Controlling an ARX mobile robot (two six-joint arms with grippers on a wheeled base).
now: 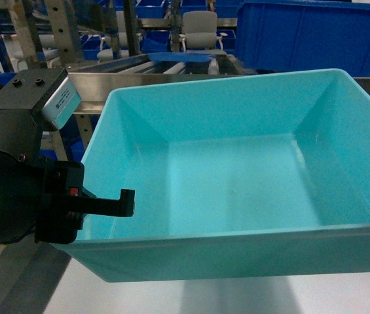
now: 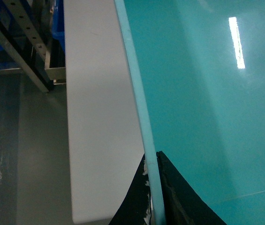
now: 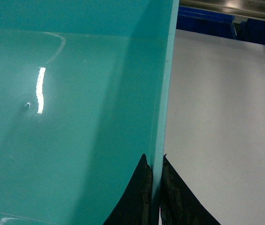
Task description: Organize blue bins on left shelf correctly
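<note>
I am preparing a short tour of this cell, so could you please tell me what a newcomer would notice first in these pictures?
The big, empty turquoise tub fills the head view, held up in front of the steel shelf. Each wrist view shows black fingers clamped over the tub's thin rim: the left gripper on its left wall, the right gripper on its right. A dark-blue crate sits behind, upper right.

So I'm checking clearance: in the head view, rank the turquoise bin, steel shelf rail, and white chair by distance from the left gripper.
1. Turquoise bin: clamped in the left gripper.
2. Steel shelf rail: just behind.
3. White chair: far back, centre.
</note>
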